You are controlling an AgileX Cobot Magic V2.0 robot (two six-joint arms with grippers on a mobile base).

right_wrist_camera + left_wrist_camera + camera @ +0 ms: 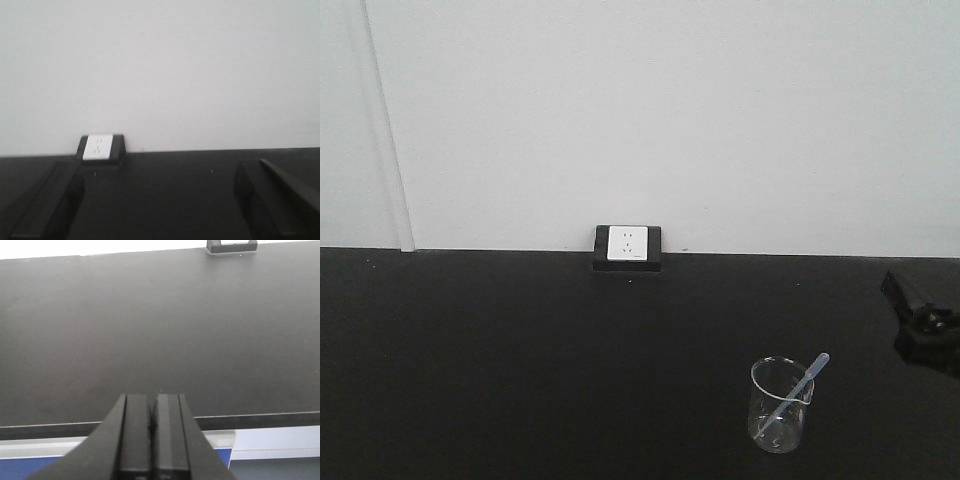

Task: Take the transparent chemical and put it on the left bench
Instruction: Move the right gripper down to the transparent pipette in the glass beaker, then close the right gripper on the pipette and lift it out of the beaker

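**While the dropper stands in the beaker, neither claw holds anything**

Where the left wrist view looks down, you see the left claw [153, 407] nearest of all. Its two fingers are pressed flat together, with nothing between them. The fingertips lie over the front edge of the black benchtop [520, 350], which runs bare ahead of them.

A little further in, toward your right side, the glass beaker [780, 408] stands upright on that benchtop. The clear dropper [795, 392] is inside it, leaning. Its thin tip rests at the bottom of the glass and its pale bulb end pokes up over the rim, tilted to the right. Nothing grips or touches it.

Beyond the beaker, at the right edge of the front view, a dark part of the right arm [918, 305] shows well above the benchtop, apart from the glass. In its own wrist view the right claw [160, 210] is spread wide, one finger at each side of the frame, and nothing lies between them.

Furthest back, the white socket [628, 244] in its black housing sits where the benchtop meets the plain white wall [670, 100]. The right claw faces it.
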